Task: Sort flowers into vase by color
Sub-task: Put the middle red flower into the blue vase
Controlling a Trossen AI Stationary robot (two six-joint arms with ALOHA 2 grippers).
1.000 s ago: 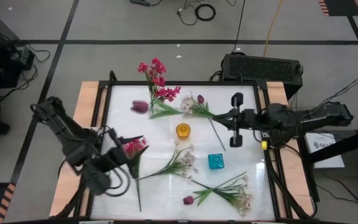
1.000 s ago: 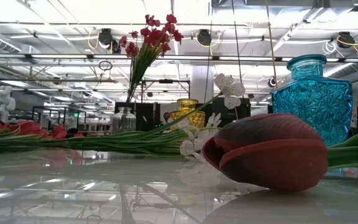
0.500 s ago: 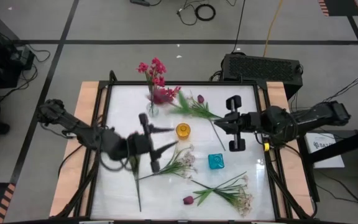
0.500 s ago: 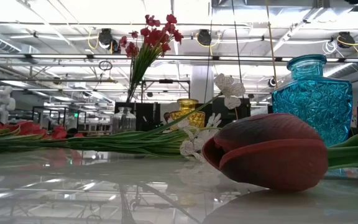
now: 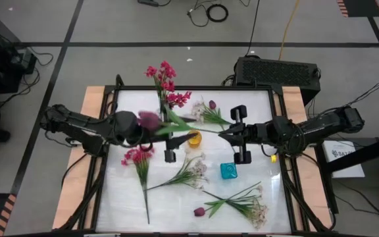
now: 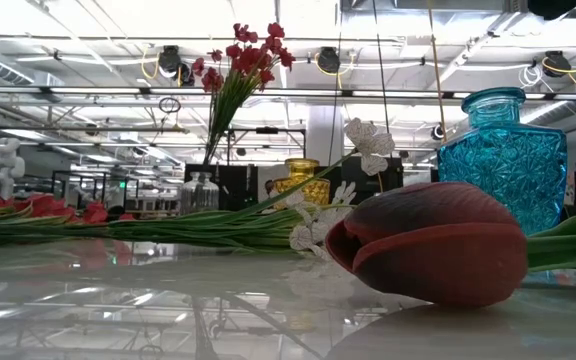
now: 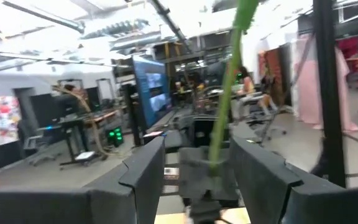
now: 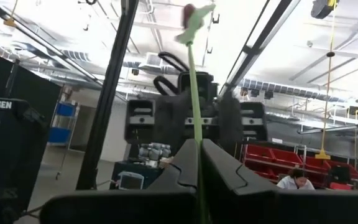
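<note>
A maroon tulip sprig (image 5: 189, 127) is up in the air between my two arms, its bud (image 5: 149, 120) over my left arm. My right gripper (image 5: 224, 135) comes from the table's right and is shut on its green stem (image 8: 194, 93). My left gripper (image 5: 171, 135) faces it from the left and is open, with the stem (image 7: 225, 99) running up through the gap between its fingers. Pink blossoms (image 5: 163, 76) stand in a clear vase (image 6: 198, 190). A yellow vase (image 5: 193, 138) and a blue vase (image 5: 228, 171) stand mid-table. My right gripper pinches the tulip's stem (image 8: 195, 134) between its two shut fingers, coming in level from the table's right. The stem runs on from the fingertips toward the table's left, lifted clear of the table, with the bud (image 8: 189, 10) at the far end.
A pink sprig (image 5: 137, 158), white sprigs (image 5: 189, 172) (image 5: 245, 204) (image 5: 209, 113) and another tulip (image 6: 433, 245) lie flat on the white table (image 5: 262, 105). The near tulip fills the front of the low view.
My left arm has swung from the table's near left corner up toward the middle, and its open fingers now stand around the tulip's stem. My right gripper has shifted a little left and toward the near edge, swinging the tulip it holds.
</note>
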